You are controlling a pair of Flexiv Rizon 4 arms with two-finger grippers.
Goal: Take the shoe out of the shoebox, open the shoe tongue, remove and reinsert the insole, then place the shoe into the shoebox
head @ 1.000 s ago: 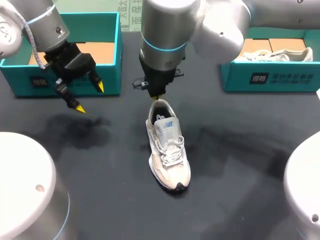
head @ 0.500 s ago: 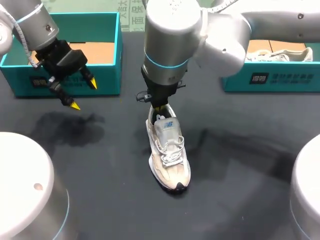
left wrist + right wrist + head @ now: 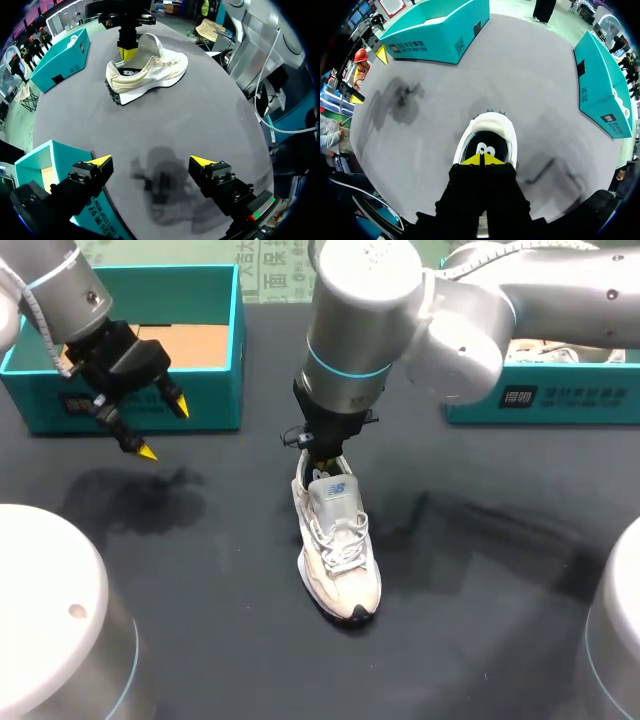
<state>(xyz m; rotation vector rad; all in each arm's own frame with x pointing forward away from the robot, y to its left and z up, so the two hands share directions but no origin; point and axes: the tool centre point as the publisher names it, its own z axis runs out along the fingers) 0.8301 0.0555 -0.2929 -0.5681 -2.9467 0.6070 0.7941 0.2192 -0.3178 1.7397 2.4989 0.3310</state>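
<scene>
The shoe stands upright on the dark surface, out of its box. The right claw is clenched, its tips pressed together at the shoe's heel opening, with nothing seen between them. The left claw hangs spread wide and empty, above the surface, in front of the left box. The right box sits well apart from it.

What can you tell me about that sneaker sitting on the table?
The shoe is a pale cream-and-white laced sneaker, seemingly mesh and suede, with a dark-edged sole. It stands upright on the dark table, toe toward the head camera. The right pincer, tips together, dips into its opening, where a dark insole shows.
</scene>
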